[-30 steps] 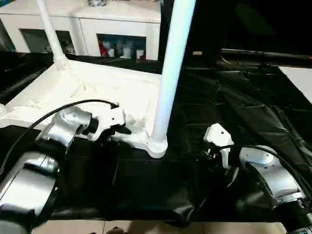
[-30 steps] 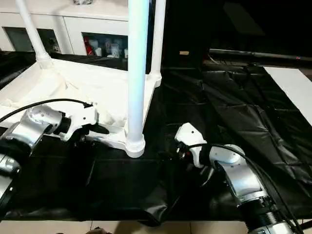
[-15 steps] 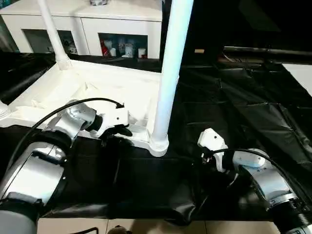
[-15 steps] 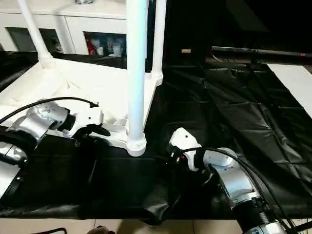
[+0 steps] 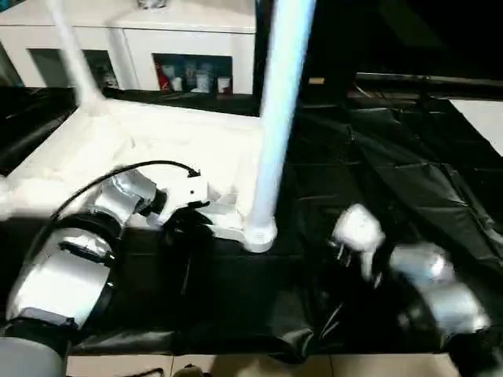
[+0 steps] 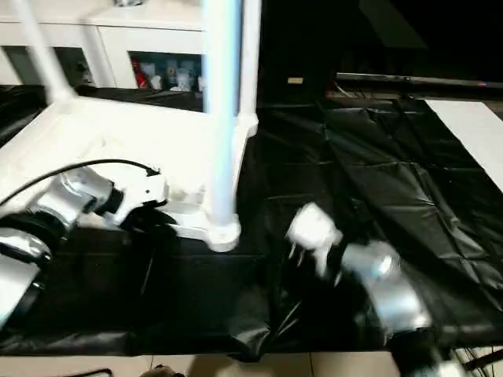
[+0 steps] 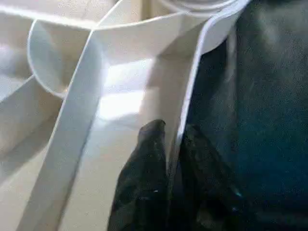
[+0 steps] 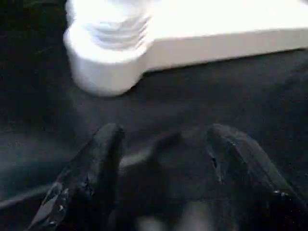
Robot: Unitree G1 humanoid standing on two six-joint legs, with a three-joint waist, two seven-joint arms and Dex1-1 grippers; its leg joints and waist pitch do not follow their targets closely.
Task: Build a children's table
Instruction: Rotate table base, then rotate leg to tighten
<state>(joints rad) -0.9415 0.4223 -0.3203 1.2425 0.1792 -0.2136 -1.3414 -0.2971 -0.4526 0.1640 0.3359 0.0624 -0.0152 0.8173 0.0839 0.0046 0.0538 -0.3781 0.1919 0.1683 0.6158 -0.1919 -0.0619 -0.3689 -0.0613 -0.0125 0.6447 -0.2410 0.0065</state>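
Tabletop point(image 5: 157, 153) lies upside down on the black sheet point(image 5: 393, 173), ribbed underside up, long axis running left to right across in front of the robot. Legs stand upright in the corner sockets: the near leg point(image 5: 277, 118) in the near-right socket point(image 5: 258, 233), a far leg point(image 5: 69, 55) at the far-left corner, and another far leg point(image 6: 250, 59) behind the near one in the right eye view.

Left gripper point(image 7: 172, 159) is nearly closed on the tabletop's near rim point(image 7: 190, 96). In the left wrist view one finger sits inside the rim wall and the other outside, thin wall pinched between them. In the head view the left gripper sits just to the robot's left of the near-right socket, close but not touching it.

Right gripper point(image 8: 163, 159) is spread open, holds nothing, and hangs low over the black sheet. The right wrist view has it pointed at the near-right socket point(image 8: 103, 62), with bare sheet in between, so near but apart. In the head view the right arm is motion-blurred, so its exact pose there is hard to read; it looks to be on the robot's right of the near leg, a bit nearer the robot.

Key relation: the socket and near leg lie ahead of and to the left of the right gripper, leg axis vertical. The left arm is the nearer one and already anchors the rim. The right arm is probably the free one for any work on that leg or socket.
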